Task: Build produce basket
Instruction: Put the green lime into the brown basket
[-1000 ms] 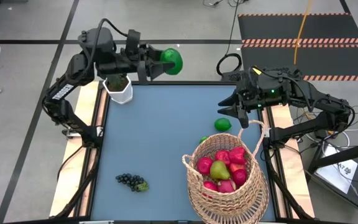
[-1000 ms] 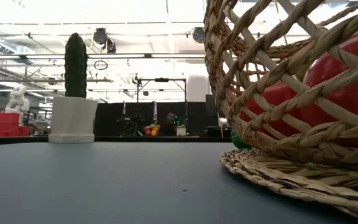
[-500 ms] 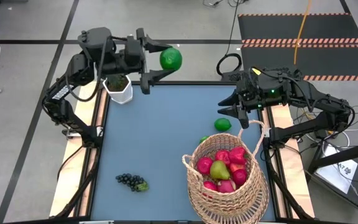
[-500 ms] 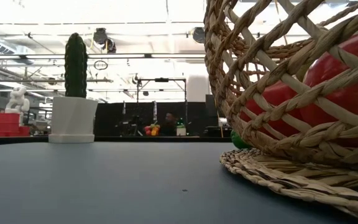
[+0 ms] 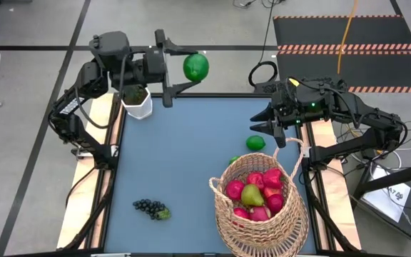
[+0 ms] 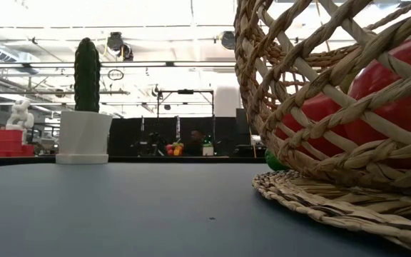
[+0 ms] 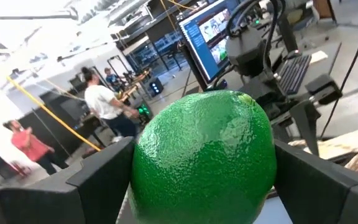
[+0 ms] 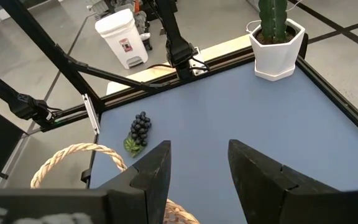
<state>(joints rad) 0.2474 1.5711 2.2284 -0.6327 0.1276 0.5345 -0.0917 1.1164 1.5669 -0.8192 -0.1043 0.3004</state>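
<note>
My left gripper [image 5: 185, 68] is shut on a green lime [image 5: 196, 67], high over the table's far edge; the lime fills the left wrist view [image 7: 204, 155]. The tan wicker basket [image 5: 259, 207] stands at the near right and holds red apples and a yellow-green pear [image 5: 252, 194]. It also shows in the low view [image 6: 334, 107]. A second lime [image 5: 255, 143] lies on the table just beyond the basket. A dark grape bunch [image 5: 150, 208] lies at the near left, and also shows in the right wrist view [image 8: 138, 127]. My right gripper [image 5: 268, 130] is open and empty, near the second lime. My left gripper pinches the lime between its two fingers, one finger [image 7: 98, 177] on each of two opposite sides [image 7: 145, 180]. The fingers run about level, pointing toward the table's right. The lime is lifted clear, well above the table.
A green cactus in a white pot [image 5: 135, 100] stands at the far left corner, just below my left arm; it also shows in the low view [image 6: 84, 107]. A small green thing [image 5: 232, 160] lies against the basket's far left side. The table's middle [image 5: 184, 157] is bare.
My left gripper has turned about its wrist with the lime, so that its fingers now show on the lime's far and near sides. The lime has stayed lifted and has kept its place. My right arm has kept still.
</note>
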